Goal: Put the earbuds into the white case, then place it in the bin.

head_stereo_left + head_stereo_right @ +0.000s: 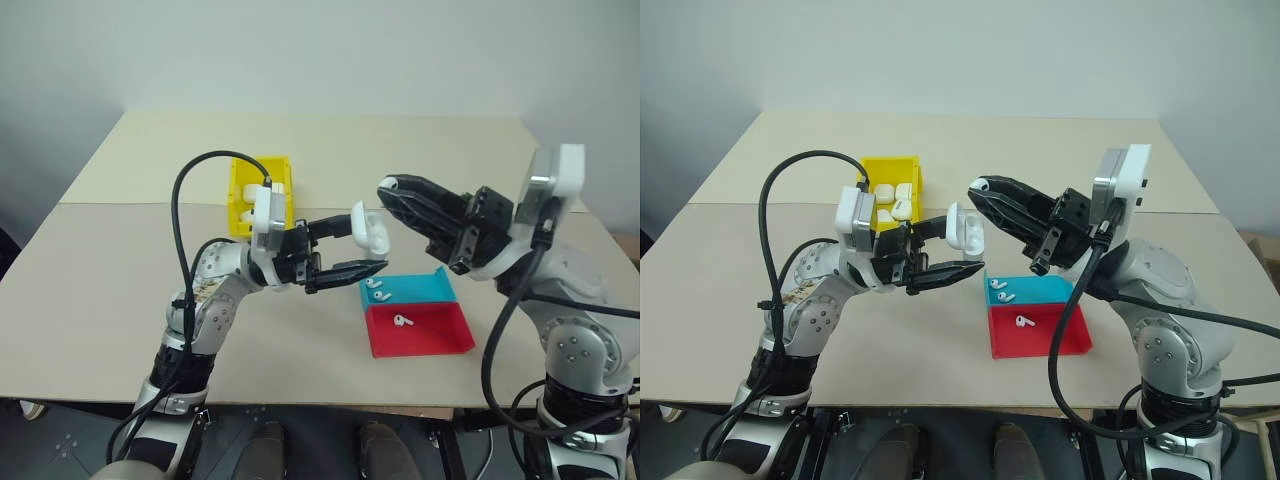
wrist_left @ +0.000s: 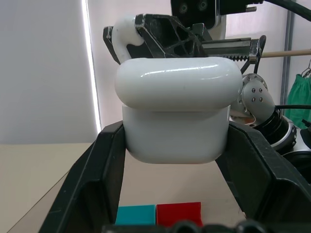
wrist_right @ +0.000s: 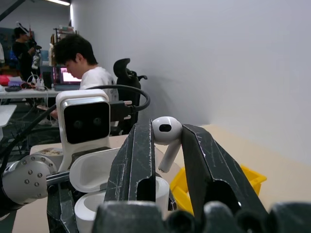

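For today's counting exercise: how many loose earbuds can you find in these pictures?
4: one pinched in the right claw as an earbud, two on the tray's blue half, one on its red half. Others may be hidden inside cases.

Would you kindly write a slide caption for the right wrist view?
Right gripper pinches an earbud above the open white case held by the left gripper, with the yellow bin behind.

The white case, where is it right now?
In the left eye view the white case sits lid-open in the left gripper above the table, beside the right gripper.
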